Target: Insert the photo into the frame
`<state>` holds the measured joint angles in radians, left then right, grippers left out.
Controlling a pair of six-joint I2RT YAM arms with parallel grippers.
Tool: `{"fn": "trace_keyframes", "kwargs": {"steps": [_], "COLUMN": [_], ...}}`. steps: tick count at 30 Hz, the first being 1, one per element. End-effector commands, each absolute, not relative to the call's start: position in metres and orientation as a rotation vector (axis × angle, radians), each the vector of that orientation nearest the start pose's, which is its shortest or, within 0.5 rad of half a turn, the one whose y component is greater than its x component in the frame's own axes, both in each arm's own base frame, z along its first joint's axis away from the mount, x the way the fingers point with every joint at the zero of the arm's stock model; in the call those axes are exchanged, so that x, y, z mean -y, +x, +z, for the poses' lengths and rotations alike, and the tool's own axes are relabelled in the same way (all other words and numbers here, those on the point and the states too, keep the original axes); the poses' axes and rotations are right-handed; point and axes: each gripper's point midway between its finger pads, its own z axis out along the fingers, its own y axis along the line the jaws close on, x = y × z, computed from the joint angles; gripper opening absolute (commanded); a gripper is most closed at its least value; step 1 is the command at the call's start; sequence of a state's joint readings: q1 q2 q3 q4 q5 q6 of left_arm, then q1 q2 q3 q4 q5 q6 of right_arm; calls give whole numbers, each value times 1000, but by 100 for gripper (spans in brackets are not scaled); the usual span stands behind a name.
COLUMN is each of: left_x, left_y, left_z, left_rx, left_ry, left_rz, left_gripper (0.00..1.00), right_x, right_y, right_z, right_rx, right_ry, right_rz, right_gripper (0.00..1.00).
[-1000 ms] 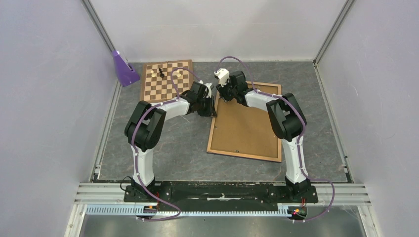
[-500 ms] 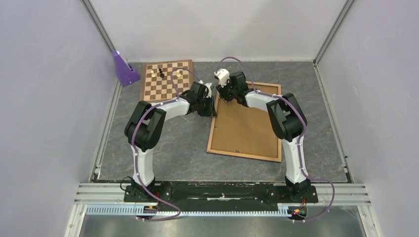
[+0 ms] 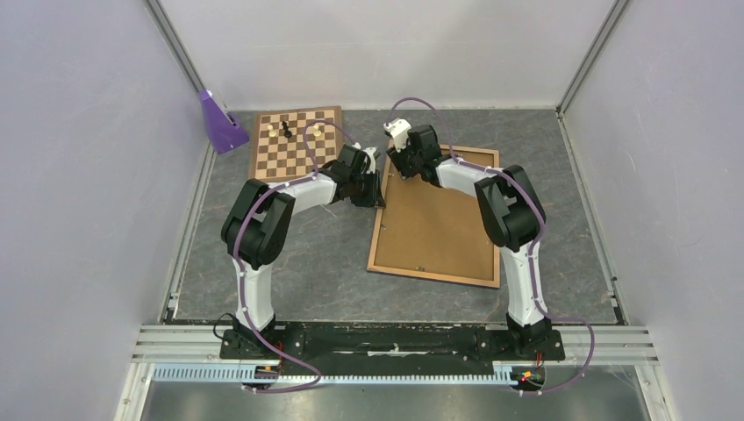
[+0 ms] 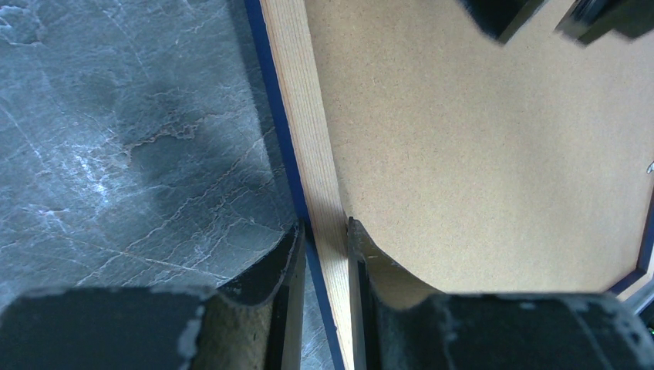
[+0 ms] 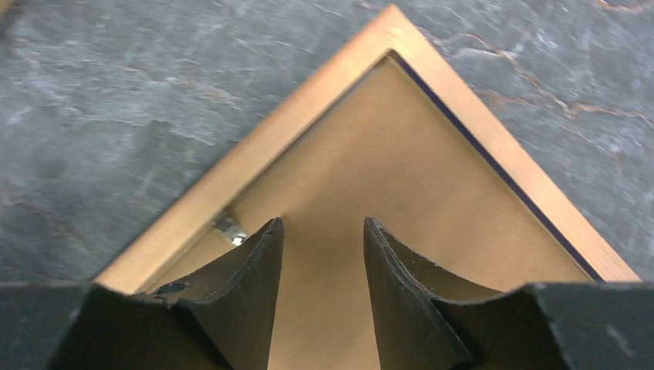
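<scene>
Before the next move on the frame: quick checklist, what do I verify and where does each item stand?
1. Left hand on the frame: ok, one finger on each side of a side rail, looks clamped.
2. Right hand free: ok, open above the frame's far corner, holding nothing.
3. Backing board removed: not ok, it lies in the frame.
4. Metal clip released: cannot tell.
5. Photo located: cannot tell, not in any view.
6. Chessboard clear of the frame: ok, apart.
</scene>
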<state>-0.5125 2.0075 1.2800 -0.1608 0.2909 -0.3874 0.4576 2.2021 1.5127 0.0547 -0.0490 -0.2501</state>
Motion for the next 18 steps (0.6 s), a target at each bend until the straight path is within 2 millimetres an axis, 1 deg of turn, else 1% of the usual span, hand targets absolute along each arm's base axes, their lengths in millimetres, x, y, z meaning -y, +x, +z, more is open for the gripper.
{"fn": "trace_keyframes", "kwargs": {"steps": [1,5,7,10,15,18], "left_x": [295,296,295,296,296,297], "left_y": [378,378,378,378,378,377], "left_z": [20,20,21,22,23,22], "left_rx": [-2541,-2540,-2538,-2535,-2534,-2534], "left_ry": [381,381,381,382,381,381], "left_rz": [-749,-754,-754,-758,-761,-766], "left_gripper": [2,2,2,2,2,2], "right_x": [-217,-194,-178,-155,-114,-95], "right_y": [545,542,536,522,490,473], "right_z": [77,87,89,84,73,70], "right_rx": [-2058,-2060,-2075,-2120,-2191,-2216], "right_ry": [-648,-625,-623,-665,-740,-766], "right_rz": [82,69,50,4,-99,-165], "right_gripper": [46,46,46,45,45,45]}}
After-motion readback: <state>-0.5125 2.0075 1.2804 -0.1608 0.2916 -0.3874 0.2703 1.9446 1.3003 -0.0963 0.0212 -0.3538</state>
